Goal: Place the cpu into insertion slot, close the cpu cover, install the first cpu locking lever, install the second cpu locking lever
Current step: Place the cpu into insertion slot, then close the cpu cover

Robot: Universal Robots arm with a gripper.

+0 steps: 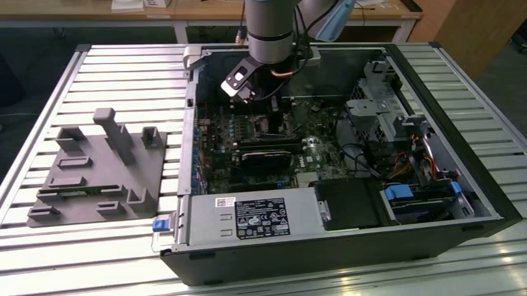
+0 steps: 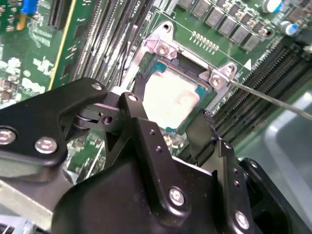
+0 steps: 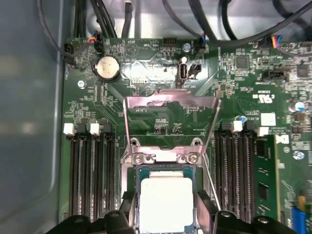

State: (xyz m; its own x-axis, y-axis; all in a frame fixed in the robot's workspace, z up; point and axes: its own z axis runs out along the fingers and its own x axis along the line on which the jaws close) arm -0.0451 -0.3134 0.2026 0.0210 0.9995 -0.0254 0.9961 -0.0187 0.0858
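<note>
Black fingers (image 2: 146, 136) of the gripper (image 2: 173, 97) stand open on either side of the chip (image 3: 165, 204) — it sits level in the socket (image 3: 163, 155), toward 11 o'clock of the open case (image 1: 346, 259) in the exterior view. Placement step in hand; cover (image 3: 170, 99) stands raised. Judgement: release demands straight withdrawal, no dragging.

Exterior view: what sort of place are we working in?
Probably a lab or workshop: an opened computer case on a slatted metal table, a grey fixture block beside it, wooden desks behind.
</note>
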